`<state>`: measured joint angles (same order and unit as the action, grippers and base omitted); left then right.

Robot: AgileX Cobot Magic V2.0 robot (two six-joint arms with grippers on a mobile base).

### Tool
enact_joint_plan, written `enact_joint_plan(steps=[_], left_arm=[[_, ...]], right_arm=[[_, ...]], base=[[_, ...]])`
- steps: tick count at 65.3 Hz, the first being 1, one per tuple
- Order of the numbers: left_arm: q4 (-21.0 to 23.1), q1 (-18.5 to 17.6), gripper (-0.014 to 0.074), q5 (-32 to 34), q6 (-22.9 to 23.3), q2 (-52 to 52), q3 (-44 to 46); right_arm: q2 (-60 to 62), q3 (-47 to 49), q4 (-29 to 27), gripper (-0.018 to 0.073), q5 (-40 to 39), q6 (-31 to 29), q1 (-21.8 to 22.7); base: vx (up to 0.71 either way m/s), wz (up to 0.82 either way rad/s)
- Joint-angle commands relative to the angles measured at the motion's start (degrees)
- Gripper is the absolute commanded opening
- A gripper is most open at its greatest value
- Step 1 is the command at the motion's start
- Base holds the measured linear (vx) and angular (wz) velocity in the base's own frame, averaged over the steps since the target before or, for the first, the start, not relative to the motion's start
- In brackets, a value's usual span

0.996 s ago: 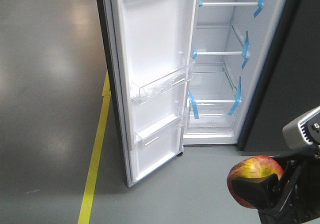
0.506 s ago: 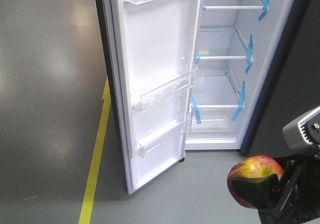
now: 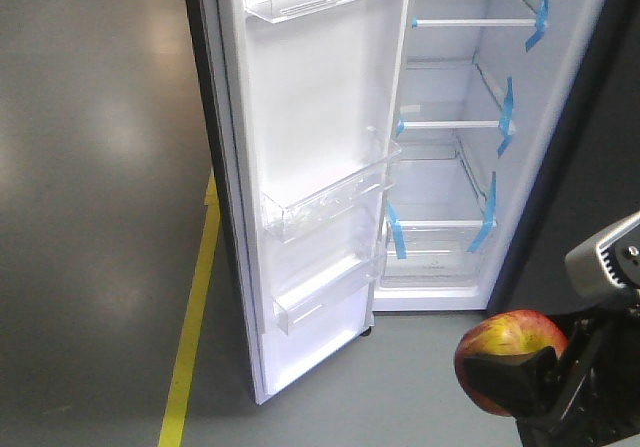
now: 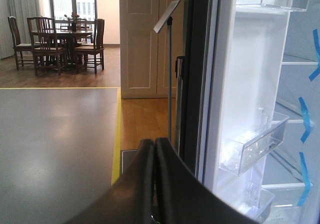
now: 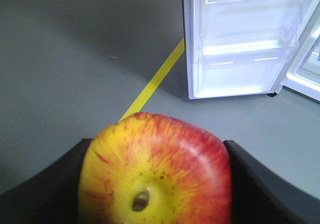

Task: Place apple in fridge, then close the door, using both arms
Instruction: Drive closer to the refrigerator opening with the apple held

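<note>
At five o'clock in the front view, the right gripper pinches the apple between its fingers, low and well apart from the fridge, which stands open at one o'clock. The door stands wide at twelve o'clock, its white inner face and clear bins showing. The left gripper, seen only from its own wrist view, has its fingers pressed together on nothing, well short of the door.

The carrying step seems to be in hand. Next, the apple needs raising and moving forward toward one o'clock, past the bins, onto a glass shelf.

The fridge's top is cut off, the right arm is mostly out of frame, and the apple hides the far finger.
</note>
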<state>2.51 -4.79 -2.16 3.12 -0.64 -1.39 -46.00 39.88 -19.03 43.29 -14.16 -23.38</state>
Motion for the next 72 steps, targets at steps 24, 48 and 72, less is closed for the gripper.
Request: enact_joint_plan(steps=[24, 48, 72], left_arm=[[0.43, -0.34, -0.0006, 4.20, 0.18, -0.83, -1.62], [0.43, -0.34, -0.0006, 4.20, 0.18, -0.83, -1.62], [0.43, -0.34, -0.0006, 4.20, 0.18, -0.83, -1.62]], right_arm=[[0.49, 1.71, -0.98, 0.0223, -3.40, -0.37, -0.08], [0.49, 1.71, -0.98, 0.0223, -3.40, -0.37, -0.08], [0.49, 1.71, -0.98, 0.0223, -3.40, -0.37, -0.08]], base=[[0.07, -0.01], [0.07, 0.01], [0.06, 0.00]])
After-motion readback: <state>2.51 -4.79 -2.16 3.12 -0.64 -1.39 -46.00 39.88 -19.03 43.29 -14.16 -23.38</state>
